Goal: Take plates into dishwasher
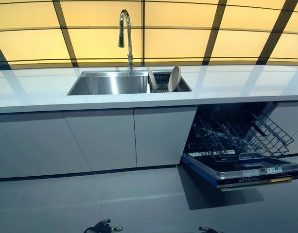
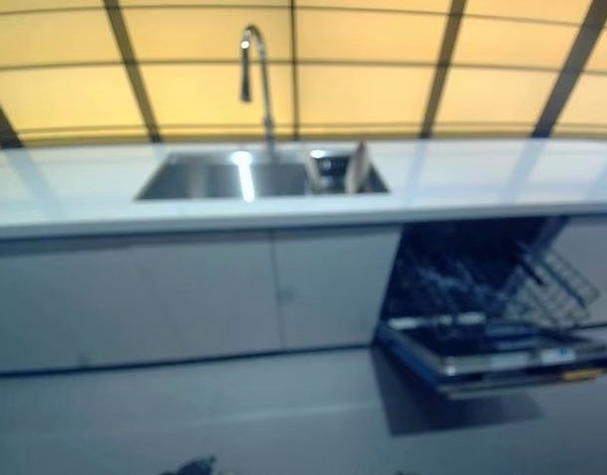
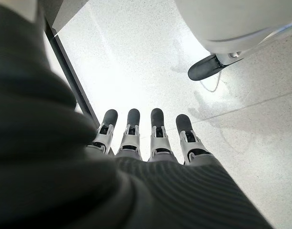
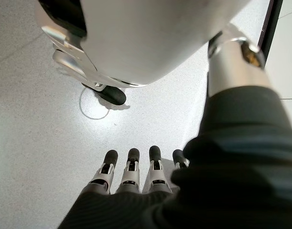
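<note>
We find both hands' fingers (image 3: 157,129) (image 4: 131,167) straight and empty, far from the round cream plates (image 1: 174,78) racked in the steel sink (image 1: 110,83); a misjudged reach could topple them.

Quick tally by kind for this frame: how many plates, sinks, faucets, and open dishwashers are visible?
Plates: 2, one and another, both standing on edge in the rack in the sink
Sink: 1
Faucet: 1
Open dishwasher: 1
Total: 5

Kitchen count: plates, sink, tap, dishwasher

Two plates (image 1: 174,78) (image 1: 151,79) stand in one rack (image 1: 162,82) inside one sink (image 1: 110,83); one faucet (image 1: 125,34); one open dishwasher (image 1: 241,145); one counter (image 1: 37,90).
</note>
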You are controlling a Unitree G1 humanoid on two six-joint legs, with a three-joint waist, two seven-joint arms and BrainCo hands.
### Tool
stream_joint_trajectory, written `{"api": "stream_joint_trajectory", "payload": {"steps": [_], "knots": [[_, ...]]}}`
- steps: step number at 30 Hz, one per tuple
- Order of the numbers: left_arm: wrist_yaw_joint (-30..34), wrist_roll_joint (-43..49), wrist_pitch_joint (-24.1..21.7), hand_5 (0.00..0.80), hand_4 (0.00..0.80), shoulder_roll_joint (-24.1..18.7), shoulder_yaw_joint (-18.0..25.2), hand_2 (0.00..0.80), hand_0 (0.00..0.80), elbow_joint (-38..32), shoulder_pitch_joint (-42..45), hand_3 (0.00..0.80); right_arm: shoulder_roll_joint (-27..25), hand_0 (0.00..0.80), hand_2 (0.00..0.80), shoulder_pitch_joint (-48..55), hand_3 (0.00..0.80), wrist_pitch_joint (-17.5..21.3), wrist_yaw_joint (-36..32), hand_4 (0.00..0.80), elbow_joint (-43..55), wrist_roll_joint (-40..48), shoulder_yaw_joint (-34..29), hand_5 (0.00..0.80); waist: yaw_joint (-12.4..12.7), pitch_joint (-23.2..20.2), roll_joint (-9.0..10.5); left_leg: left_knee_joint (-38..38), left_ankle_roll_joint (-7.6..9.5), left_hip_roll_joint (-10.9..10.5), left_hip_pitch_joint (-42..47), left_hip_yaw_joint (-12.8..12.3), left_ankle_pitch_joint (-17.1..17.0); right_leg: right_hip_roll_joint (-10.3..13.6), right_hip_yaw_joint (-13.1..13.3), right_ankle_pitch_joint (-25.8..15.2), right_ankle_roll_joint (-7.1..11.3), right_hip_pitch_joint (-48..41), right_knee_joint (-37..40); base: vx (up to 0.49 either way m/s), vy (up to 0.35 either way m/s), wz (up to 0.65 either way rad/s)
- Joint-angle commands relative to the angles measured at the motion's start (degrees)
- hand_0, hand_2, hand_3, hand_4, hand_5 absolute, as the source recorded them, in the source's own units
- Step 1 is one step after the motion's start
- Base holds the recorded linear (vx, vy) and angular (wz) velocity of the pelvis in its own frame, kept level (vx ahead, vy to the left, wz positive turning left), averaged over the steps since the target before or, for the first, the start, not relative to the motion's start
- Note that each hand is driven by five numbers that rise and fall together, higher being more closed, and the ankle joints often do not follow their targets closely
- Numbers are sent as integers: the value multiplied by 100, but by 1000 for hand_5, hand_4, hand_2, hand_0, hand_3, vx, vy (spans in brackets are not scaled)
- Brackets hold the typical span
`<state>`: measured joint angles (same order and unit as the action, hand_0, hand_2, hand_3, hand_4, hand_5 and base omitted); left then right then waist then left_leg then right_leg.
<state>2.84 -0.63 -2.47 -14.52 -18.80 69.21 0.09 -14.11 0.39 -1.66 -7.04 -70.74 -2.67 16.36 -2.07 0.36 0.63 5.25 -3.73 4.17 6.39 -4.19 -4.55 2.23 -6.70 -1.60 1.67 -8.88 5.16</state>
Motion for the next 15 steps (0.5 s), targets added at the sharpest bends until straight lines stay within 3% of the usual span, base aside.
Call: {"api": "stream_joint_trajectory", "payload": {"steps": [1,4,7,8,12,14,15], "knots": [[-24,220,-90,0,0,134,30,0,0,311,-506,0,65,0,0,-410,0,40,55,0,-318,-72,-105,0,133,241,49,-25,398,-532,216,86,495,-34,-152,160,158,61,-268,0,0,0],[-22,227,-71,0,0,131,24,0,0,289,-508,0,57,0,0,-420,0,105,8,0,-326,-75,-90,0,144,246,49,-25,406,-537,216,82,495,-34,-153,151,157,64,-265,0,0,0],[17,274,-36,0,0,111,42,0,0,253,-513,0,17,0,0,-422,0,496,-345,0,-135,104,-23,0,161,262,64,-25,410,-543,218,101,485,-29,-162,134,163,62,-268,0,0,0],[-4,330,23,0,0,87,32,0,0,192,-507,0,-45,0,0,-452,0,600,-907,0,273,538,62,0,176,284,94,-39,413,-547,205,123,480,-26,-162,119,166,73,-279,-31,-18,1],[34,428,233,0,0,-119,15,0,0,-146,-299,0,-268,0,0,-349,0,-562,-2866,0,3237,2712,158,0,171,313,220,-81,434,-552,101,113,449,-16,-140,91,163,164,-309,-44,-29,0],[59,440,246,0,0,-183,27,0,0,-227,-207,0,-356,0,0,-249,0,-651,-3370,0,4161,3483,174,0,147,309,242,-67,441,-560,85,95,438,-15,-141,82,168,185,-301,-35,6,2],[35,374,196,0,0,-222,-29,0,0,-213,-136,0,-441,0,0,-238,0,-555,-3857,0,5173,4464,191,0,112,305,252,-38,446,-574,71,67,434,-9,-138,73,185,217,-283,-32,34,2]]}}
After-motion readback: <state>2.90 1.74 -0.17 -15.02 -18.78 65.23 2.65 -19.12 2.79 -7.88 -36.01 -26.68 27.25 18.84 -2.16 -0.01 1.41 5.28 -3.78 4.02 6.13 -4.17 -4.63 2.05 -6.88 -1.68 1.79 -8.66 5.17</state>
